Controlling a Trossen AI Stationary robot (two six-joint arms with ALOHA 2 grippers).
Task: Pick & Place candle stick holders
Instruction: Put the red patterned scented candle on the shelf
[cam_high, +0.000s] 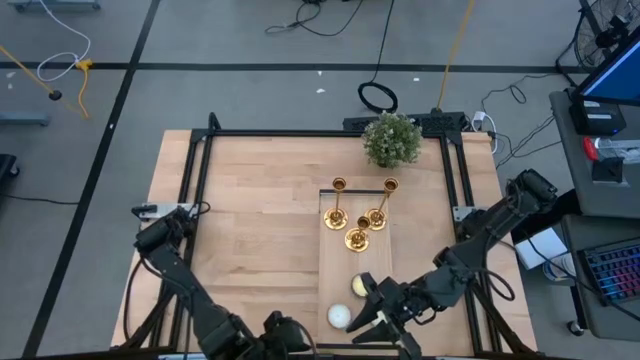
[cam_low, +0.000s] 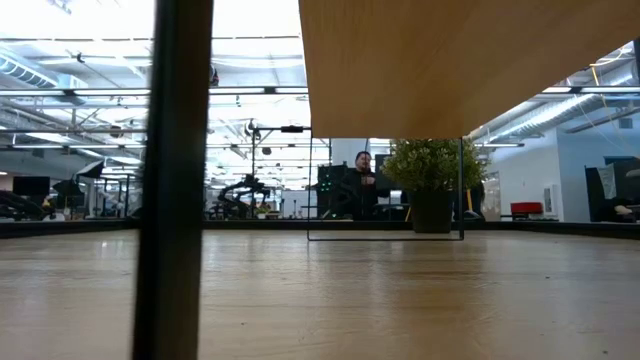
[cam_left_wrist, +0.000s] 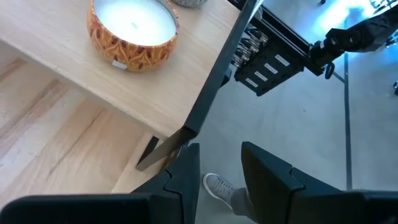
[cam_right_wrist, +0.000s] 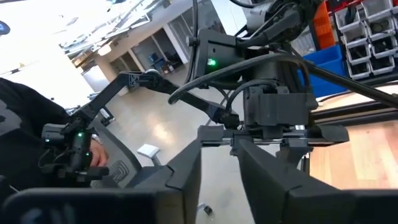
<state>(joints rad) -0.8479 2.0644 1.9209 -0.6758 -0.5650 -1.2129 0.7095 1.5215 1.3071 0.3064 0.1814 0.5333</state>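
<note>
High view shows three gold candle stick holders (cam_high: 358, 215) standing close together on the far part of a raised pale board (cam_high: 335, 270) that lies on the wooden table (cam_high: 250, 220): one at the board's far left corner, one at its far right corner, and one nearer the middle, slightly toward the near edge. They are upright as far as can be told from above, and nothing grips them. Beyond them, at the table's far edge, sits a small potted plant (cam_high: 391, 139). On the near part of the same board lie three round pale candles (cam_high: 349, 300), one yellowish and two white, well apart from the holders. The right gripper (cam_high: 368, 318) hangs at the near end of the board, right beside those candles and well short of the holders; in the right wrist view its fingers (cam_right_wrist: 186, 171) stand a little apart with nothing between them. The left gripper (cam_left_wrist: 219, 171) is at the table's near edge, left of the board and away from the holders; its fingers are likewise apart and empty, and its wrist view looks past a patterned orange candle tin (cam_left_wrist: 132, 31) on the board's surface. Low view shows a person (cam_low: 362, 180) standing in the room behind the plant.
</note>
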